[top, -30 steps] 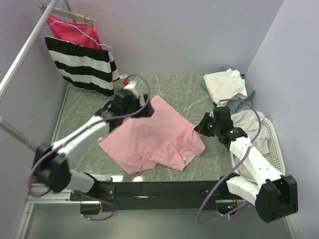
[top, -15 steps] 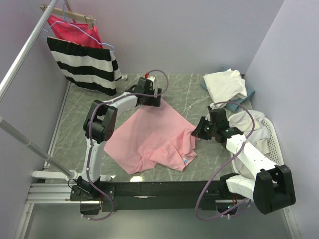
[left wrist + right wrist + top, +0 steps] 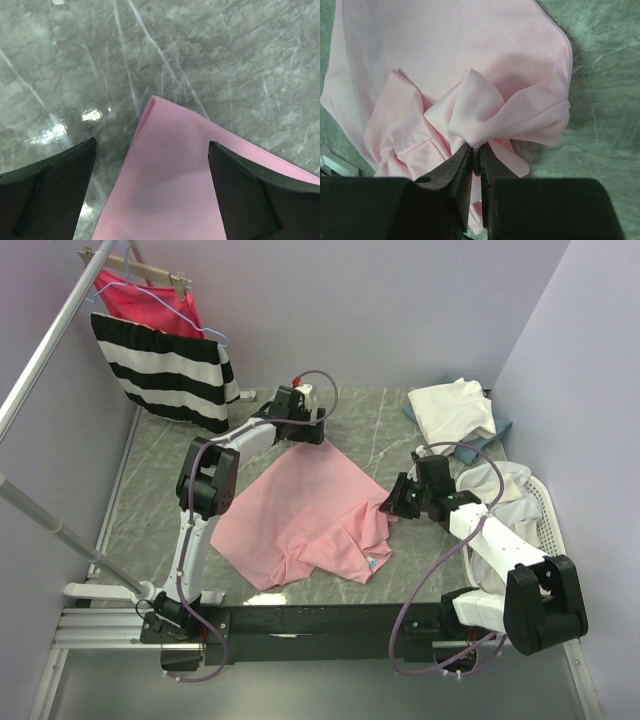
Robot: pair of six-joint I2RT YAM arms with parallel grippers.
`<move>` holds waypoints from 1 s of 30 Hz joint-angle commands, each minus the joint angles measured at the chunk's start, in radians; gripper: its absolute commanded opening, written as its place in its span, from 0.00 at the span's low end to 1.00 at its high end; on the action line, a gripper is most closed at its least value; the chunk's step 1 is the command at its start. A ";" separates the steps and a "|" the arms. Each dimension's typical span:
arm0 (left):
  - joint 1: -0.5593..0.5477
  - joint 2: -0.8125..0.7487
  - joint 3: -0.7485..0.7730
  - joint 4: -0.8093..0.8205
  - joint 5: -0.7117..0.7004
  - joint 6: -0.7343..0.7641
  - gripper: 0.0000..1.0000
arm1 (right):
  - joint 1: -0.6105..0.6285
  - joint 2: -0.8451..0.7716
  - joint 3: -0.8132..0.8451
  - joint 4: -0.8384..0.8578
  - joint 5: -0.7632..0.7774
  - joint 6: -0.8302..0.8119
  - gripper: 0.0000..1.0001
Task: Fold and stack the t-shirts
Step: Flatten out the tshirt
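A light pink t-shirt (image 3: 300, 515) lies spread on the marble table, its front edge rumpled. My left gripper (image 3: 304, 436) hangs over the shirt's far corner. In the left wrist view it (image 3: 152, 145) is open, its dark fingers (image 3: 55, 185) either side of the pink corner (image 3: 170, 170) and apart from it. My right gripper (image 3: 392, 504) is at the shirt's right edge. The right wrist view shows it (image 3: 479, 150) shut on a bunched fold of the pink t-shirt (image 3: 445, 55), with the cloth lifted into a peak.
Folded cream-white t-shirts (image 3: 452, 410) sit at the back right on a blue one (image 3: 502, 426). A white basket (image 3: 548, 525) with pale garments (image 3: 495, 480) stands at the right. A black-and-white striped garment (image 3: 165, 370) and a magenta one (image 3: 150, 300) hang on the left rack (image 3: 45, 350).
My left arm has swung out and reached farther back, to the shirt's far corner. My right gripper has slid a little left with the pink fold, bunching the shirt's right side.
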 commanded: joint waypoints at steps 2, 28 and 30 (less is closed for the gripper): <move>-0.003 0.034 0.022 -0.019 0.119 0.006 0.93 | 0.003 0.026 0.056 0.037 -0.013 -0.006 0.15; 0.112 -0.961 -0.419 -0.003 -0.155 -0.118 0.01 | -0.011 -0.001 0.516 -0.218 0.297 -0.239 0.11; 0.112 -1.021 -0.436 -0.017 -0.209 -0.120 0.01 | -0.012 0.011 0.600 -0.228 0.318 -0.233 0.11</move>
